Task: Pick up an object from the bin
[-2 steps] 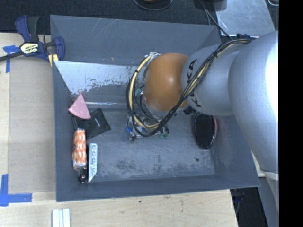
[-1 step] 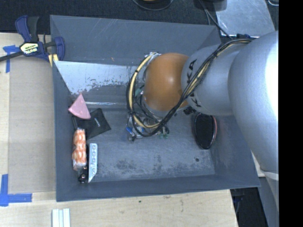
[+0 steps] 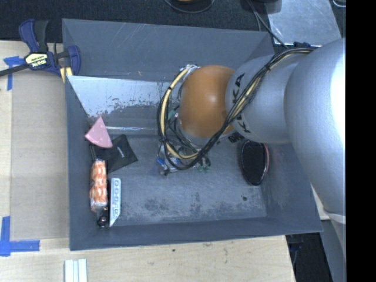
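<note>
You see a scuffed grey metal bin (image 3: 194,207), silver arm (image 3: 305,98) from the right, gripper (image 3: 181,157) low over the bare middle floor, its opening you cannot tell, glossy red-rimmed black oval disc (image 3: 254,162) just right, flat black square (image 3: 121,151), ribbed orange packet (image 3: 98,184), pink wedge (image 3: 98,134) at left.

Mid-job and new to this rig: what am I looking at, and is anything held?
One camera looks down into a grey metal bin. The big silver thing coming in from the right is the robot arm; the orange cover and cables belong to it and sit over mid-bin. At the left lie a pink wedge, a black flat piece, an orange beaded thing and a white strip. A black oval lies at the right. The cover hides what is beneath it, so I cannot tell whether anything is held.
</note>
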